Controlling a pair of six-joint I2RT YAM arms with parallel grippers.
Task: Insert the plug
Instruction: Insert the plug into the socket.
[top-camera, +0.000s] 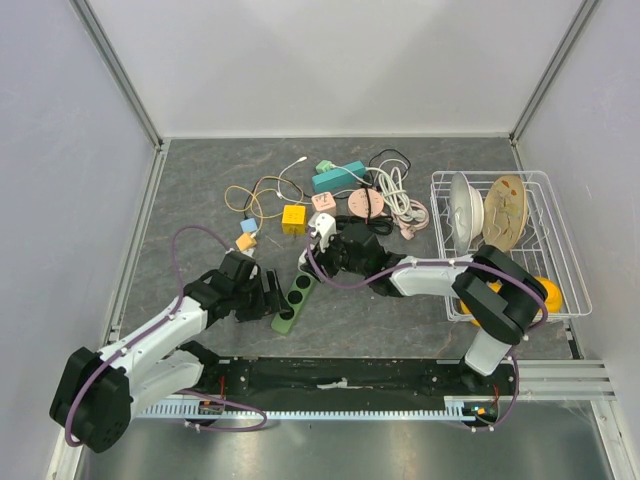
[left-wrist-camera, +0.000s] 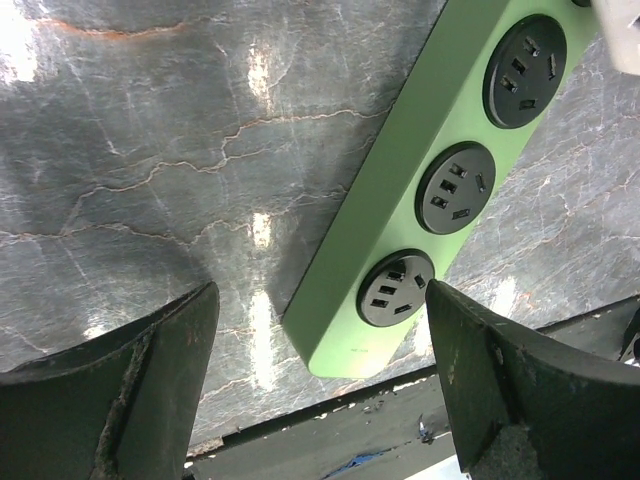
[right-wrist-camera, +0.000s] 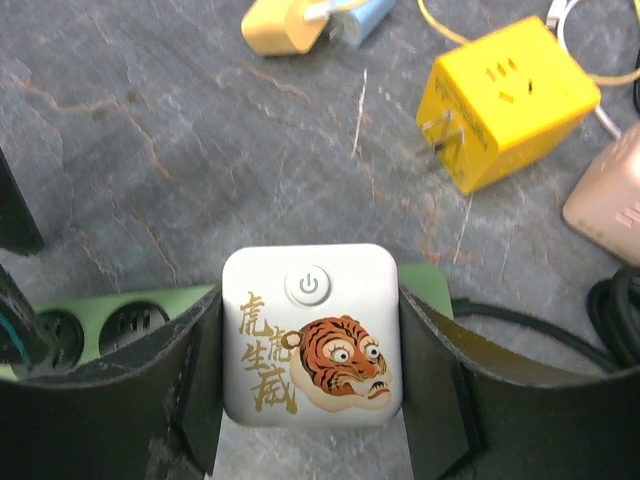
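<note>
My right claw (right-wrist-camera: 312, 405) is clamped on the white plug (right-wrist-camera: 312, 335), one finger on each side, with its tiger print and power button facing the wrist camera. The plug sits over the far end of the green power strip (top-camera: 293, 297), at the strip's 12 o'clock; I cannot tell whether the pins are seated. My left claw (left-wrist-camera: 320, 305) is spread wide at the strip's 6 o'clock end, a finger on either side of the last socket, and I cannot tell whether either finger touches it. Three round sockets show bare there. On the counter (top-camera: 200, 190), a yellow cube adapter (right-wrist-camera: 505, 100) lies at 1 o'clock from the plug in the right wrist view.
</note>
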